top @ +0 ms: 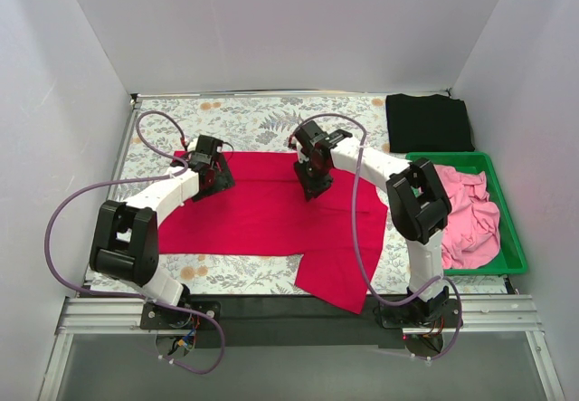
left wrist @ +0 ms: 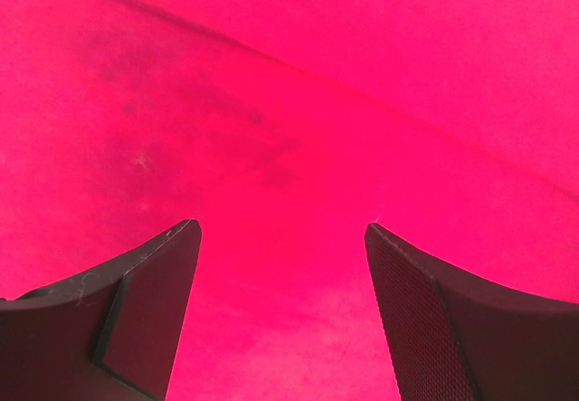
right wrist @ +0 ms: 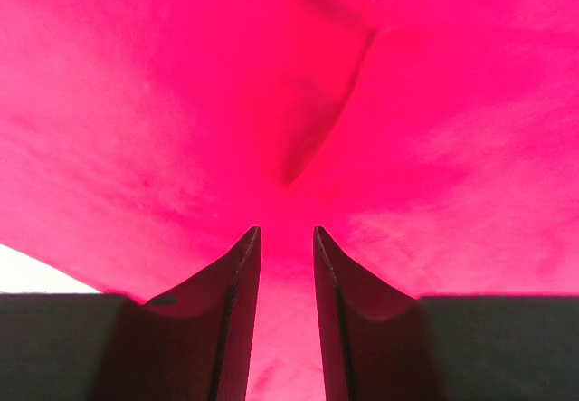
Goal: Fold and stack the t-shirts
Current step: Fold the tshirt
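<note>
The red shirt [top: 262, 215] lies spread and mostly smooth under both grippers, a dark crease just ahead of the right gripper [right wrist: 287, 231], whose jaws stand narrowly parted on nothing, while the left gripper [left wrist: 282, 229] gapes wide and empty.

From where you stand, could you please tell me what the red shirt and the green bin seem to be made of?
Red shirt: soft matte cloth, likely a cotton knit; it lies limp with creases and folds. Green bin: probably hard plastic; smooth, slightly shiny, with a straight moulded rim.
</note>
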